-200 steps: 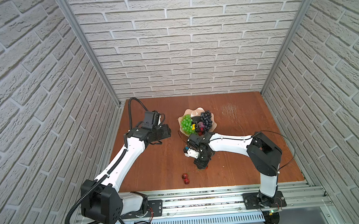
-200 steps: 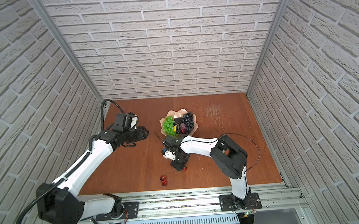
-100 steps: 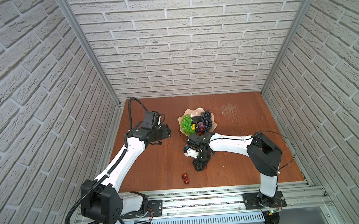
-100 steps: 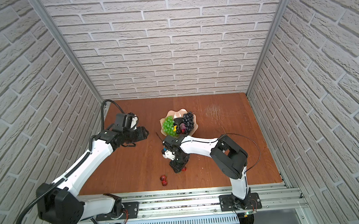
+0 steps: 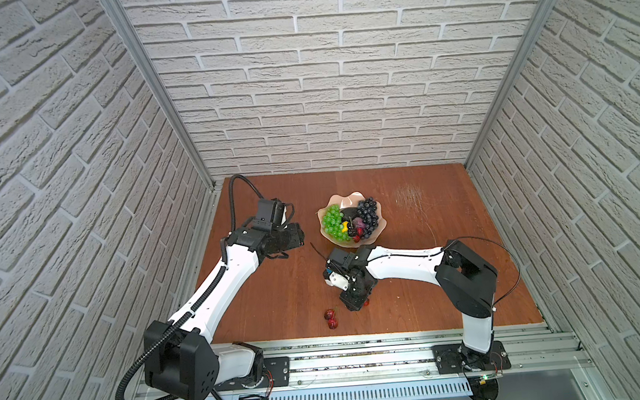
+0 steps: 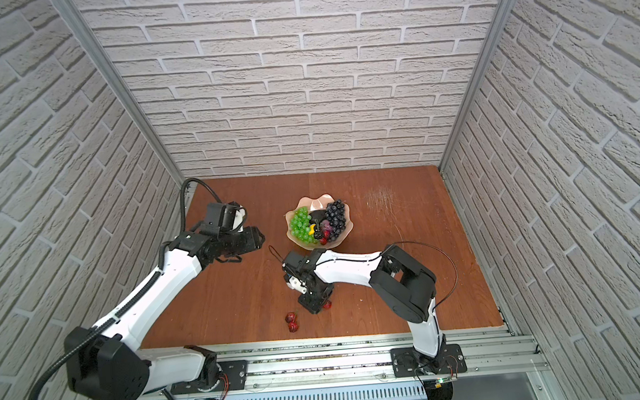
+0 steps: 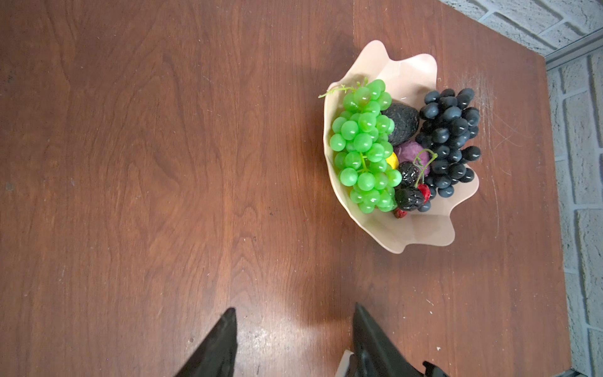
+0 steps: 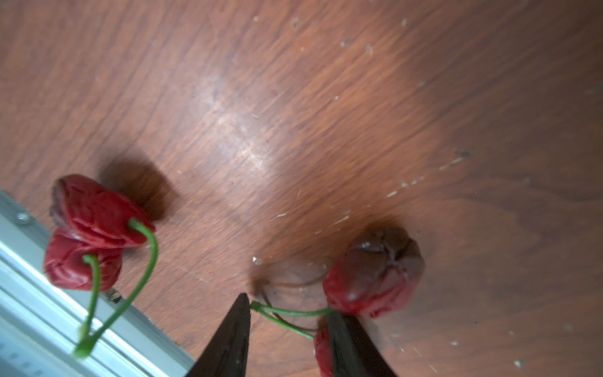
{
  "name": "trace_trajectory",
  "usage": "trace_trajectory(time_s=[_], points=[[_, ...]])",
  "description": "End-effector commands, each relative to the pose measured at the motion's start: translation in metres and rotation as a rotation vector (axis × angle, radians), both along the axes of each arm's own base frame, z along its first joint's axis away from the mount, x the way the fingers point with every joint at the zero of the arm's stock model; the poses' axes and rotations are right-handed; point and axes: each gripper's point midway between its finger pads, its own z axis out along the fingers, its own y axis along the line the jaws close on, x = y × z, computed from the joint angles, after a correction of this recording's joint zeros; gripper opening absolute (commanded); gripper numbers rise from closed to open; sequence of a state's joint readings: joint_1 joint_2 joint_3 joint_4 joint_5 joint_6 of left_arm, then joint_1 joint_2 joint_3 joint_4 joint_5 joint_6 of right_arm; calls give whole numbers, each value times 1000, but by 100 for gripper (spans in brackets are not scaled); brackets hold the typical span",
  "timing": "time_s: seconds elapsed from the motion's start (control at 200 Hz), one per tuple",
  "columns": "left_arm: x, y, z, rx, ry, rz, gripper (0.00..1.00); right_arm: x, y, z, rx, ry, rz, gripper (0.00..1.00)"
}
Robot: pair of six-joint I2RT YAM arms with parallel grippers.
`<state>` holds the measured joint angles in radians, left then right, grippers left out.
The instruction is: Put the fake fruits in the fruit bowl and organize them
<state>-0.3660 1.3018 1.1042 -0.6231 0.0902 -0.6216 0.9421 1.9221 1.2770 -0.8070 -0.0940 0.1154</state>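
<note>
On the left, the left gripper point(image 7: 293, 308) hangs with jaws apart beside the one fruit bowl point(image 5: 345, 199). Inside lie one green grape bunch point(image 7: 365, 147) and one dark grape bunch point(image 7: 450, 140). On the table point(image 5: 434, 278) sit two cherry pairs: a loose pair point(image 8: 91, 228) and a second pair point(image 8: 375, 274), its stems between the right gripper's point(image 8: 288, 306) spread jaws. Only the left arm stays where it was; the right arm has shifted a little to the front left.

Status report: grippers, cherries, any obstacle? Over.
Left gripper open, empty, near bowl. Right gripper open around stems of one cherry pair. Second pair loose on table. Nothing in the way.
</note>
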Motion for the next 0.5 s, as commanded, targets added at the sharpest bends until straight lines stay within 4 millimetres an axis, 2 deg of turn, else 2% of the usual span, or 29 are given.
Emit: trace_trajectory(time_s=[0.0, 0.105, 0.26, 0.295, 0.495], points=[[6, 5, 11, 7, -40, 11, 57, -4, -13, -17, -91, -39, 1, 35], [5, 5, 8, 11, -31, 15, 57, -9, -16, -25, -95, -33, -10, 25], [6, 5, 11, 9, -35, 16, 57, -6, -18, -23, -91, -50, -25, 13], [5, 6, 11, 12, -38, 17, 57, -6, -17, -21, -84, -50, -25, 7], [4, 7, 12, 15, -39, 19, 57, 1, -6, -2, 28, -42, -60, 6]])
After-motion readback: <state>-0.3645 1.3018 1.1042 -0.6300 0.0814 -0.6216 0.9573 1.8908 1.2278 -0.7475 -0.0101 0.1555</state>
